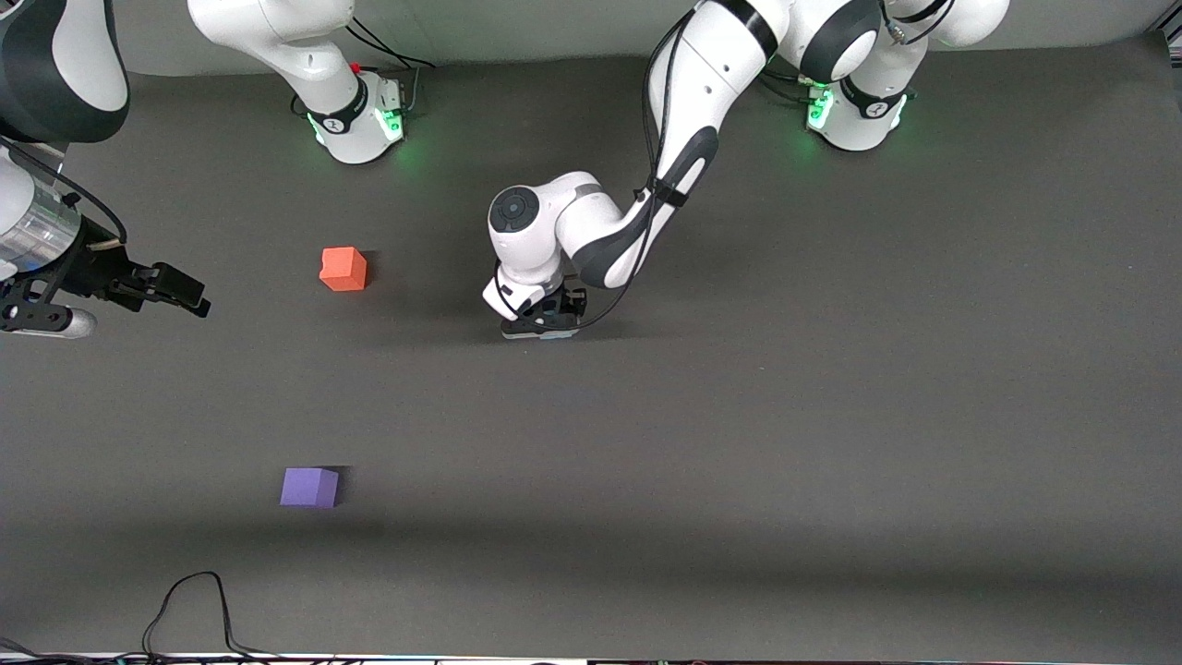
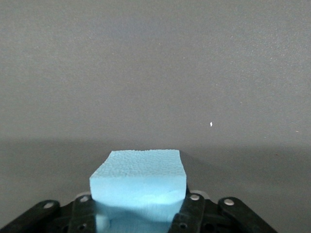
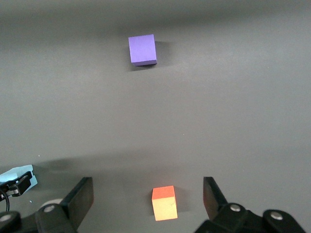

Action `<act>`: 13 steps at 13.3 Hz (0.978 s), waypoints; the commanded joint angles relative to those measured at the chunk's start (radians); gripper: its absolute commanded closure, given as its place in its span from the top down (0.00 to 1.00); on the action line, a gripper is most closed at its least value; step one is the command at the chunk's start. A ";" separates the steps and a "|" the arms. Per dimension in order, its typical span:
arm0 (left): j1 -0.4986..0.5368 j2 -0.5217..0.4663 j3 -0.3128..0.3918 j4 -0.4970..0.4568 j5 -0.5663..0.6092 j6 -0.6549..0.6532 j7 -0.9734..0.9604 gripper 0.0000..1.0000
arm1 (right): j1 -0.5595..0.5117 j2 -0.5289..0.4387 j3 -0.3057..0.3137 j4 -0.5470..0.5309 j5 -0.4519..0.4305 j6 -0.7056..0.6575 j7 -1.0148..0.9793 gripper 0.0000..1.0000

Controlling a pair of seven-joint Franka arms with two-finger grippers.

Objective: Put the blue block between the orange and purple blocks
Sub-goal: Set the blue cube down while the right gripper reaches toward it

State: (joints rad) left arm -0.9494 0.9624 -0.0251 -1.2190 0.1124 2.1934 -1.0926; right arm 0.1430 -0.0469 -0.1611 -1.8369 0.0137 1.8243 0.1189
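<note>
Left end effector [image 1: 541,325] clamping blue block [image 2: 138,182]

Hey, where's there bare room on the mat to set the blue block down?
Bare mat runs between the orange block and the purple block. The left gripper, shut on the blue block, crowds mid-table; the open right gripper waits at its end.

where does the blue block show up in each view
Front view: the blue block is a sliver under the left gripper, mid-table.
Left wrist view: it fills the lower centre, between that gripper's fingers.
Right wrist view: a pale blue bit at the picture's edge.
Shared landmark: the orange block, in the front and right wrist views; not in the left wrist view.
</note>
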 commanded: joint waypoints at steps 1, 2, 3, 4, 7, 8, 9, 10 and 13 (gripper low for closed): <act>-0.015 0.015 0.016 0.027 0.027 0.002 -0.001 1.00 | 0.003 -0.019 -0.001 -0.015 0.011 0.012 -0.024 1.00; -0.014 0.009 0.017 0.029 0.035 -0.009 0.000 1.00 | 0.004 -0.019 0.002 -0.013 0.009 0.012 -0.019 1.00; -0.009 -0.010 0.017 0.029 0.035 -0.020 0.002 1.00 | 0.004 -0.019 0.006 -0.012 0.009 0.009 -0.015 1.00; 0.000 -0.034 0.017 0.029 0.036 -0.035 0.003 1.00 | 0.006 -0.018 0.008 -0.009 0.009 0.006 -0.013 1.00; 0.066 -0.120 0.010 0.036 -0.019 -0.162 0.077 1.00 | 0.015 -0.010 0.026 0.013 0.011 0.001 -0.005 1.00; 0.104 -0.166 0.010 0.036 -0.066 -0.193 0.129 1.00 | 0.018 -0.008 0.046 0.016 0.011 0.001 0.008 1.00; 0.144 -0.216 0.014 0.032 -0.109 -0.226 0.182 1.00 | 0.018 -0.004 0.072 0.018 0.009 0.001 0.045 1.00; 0.196 -0.265 0.016 0.013 -0.146 -0.269 0.256 1.00 | 0.018 -0.002 0.107 0.025 0.009 0.001 0.073 1.00; 0.407 -0.387 0.016 -0.072 -0.233 -0.380 0.526 1.00 | 0.017 0.007 0.234 0.027 0.011 0.000 0.114 1.00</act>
State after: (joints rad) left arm -0.6620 0.6696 0.0046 -1.1829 -0.0658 1.8565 -0.7220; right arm 0.1552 -0.0489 0.0095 -1.8267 0.0146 1.8260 0.1813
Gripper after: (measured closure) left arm 0.000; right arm 0.000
